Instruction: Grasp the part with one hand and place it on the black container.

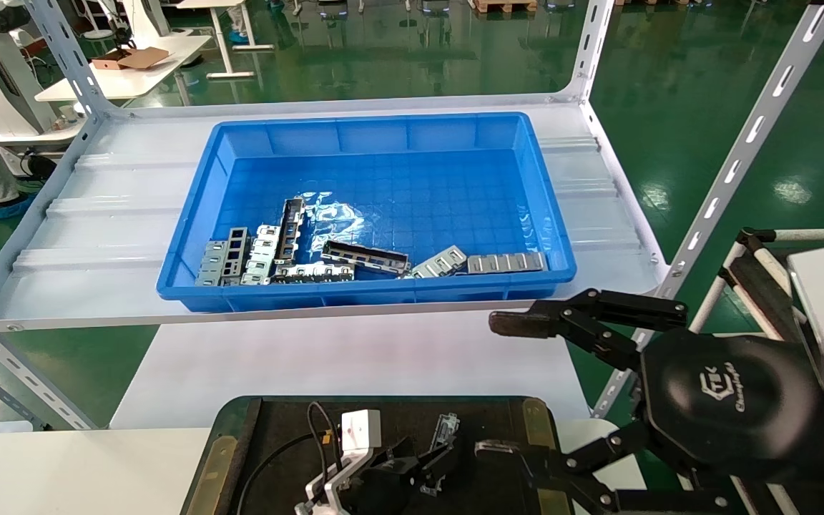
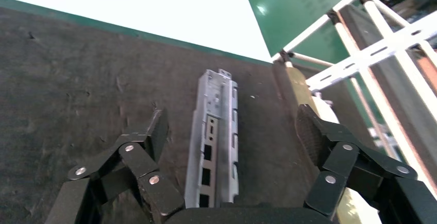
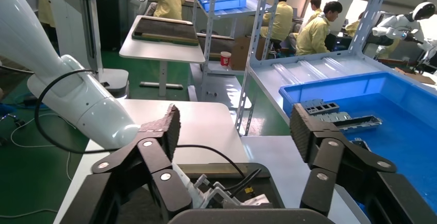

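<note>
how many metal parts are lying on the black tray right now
1. The part lies flat on the black container, between the open fingers of the left gripper. The arm hides some of the tray in the head view, so others may be hidden.

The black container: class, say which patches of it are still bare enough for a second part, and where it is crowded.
The black container is bare on its left half, from the brass strip to the cable. The centre-right is crowded: the part lies there between the open left gripper's fingers, and the open right gripper hangs by the right edge.
</note>
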